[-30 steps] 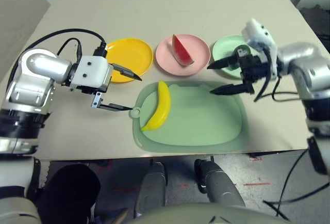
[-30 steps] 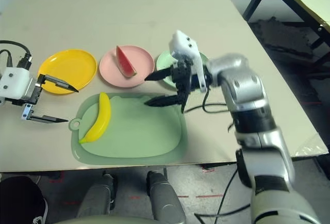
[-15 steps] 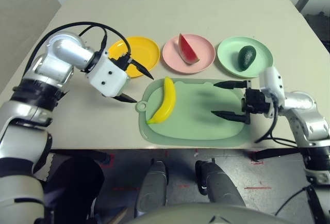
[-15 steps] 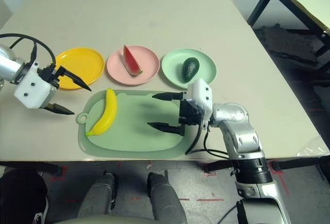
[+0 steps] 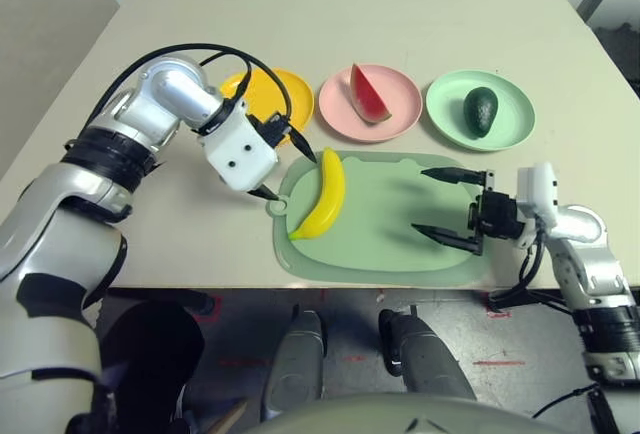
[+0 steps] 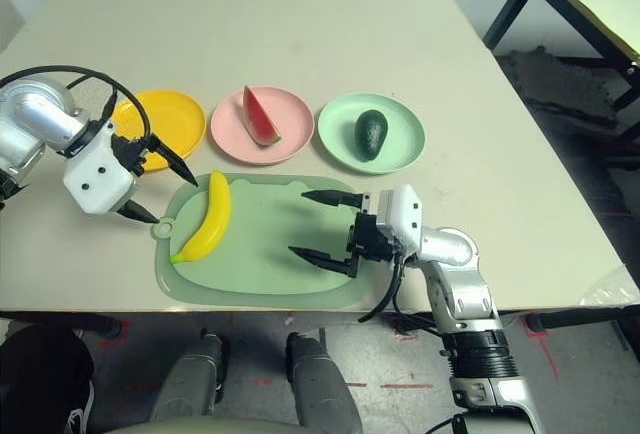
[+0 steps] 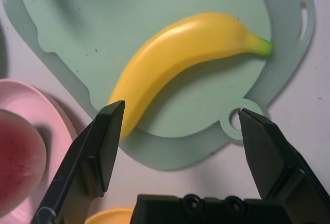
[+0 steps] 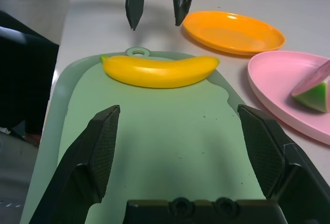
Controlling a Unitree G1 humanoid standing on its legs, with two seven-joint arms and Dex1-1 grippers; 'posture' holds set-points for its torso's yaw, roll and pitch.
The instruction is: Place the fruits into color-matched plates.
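Banana [image 5: 320, 197] off-plate; watermelon [image 5: 367, 93], avocado [image 5: 480, 111] plated

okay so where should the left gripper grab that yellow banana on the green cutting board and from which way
Grip the curved yellow toy banana across its thick middle, coming from above. It lies flat on the pale green cutting board, so only its two long sides are free. The open left gripper hangs by its upper end and should straddle the width.

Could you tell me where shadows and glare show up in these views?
Left wrist view: a soft highlight runs along the banana, which casts a dark shadow on the cutting board. Right wrist view: the yellow plate shows glossy glare. Left eye view: the right gripper throws a faint shadow on the board.
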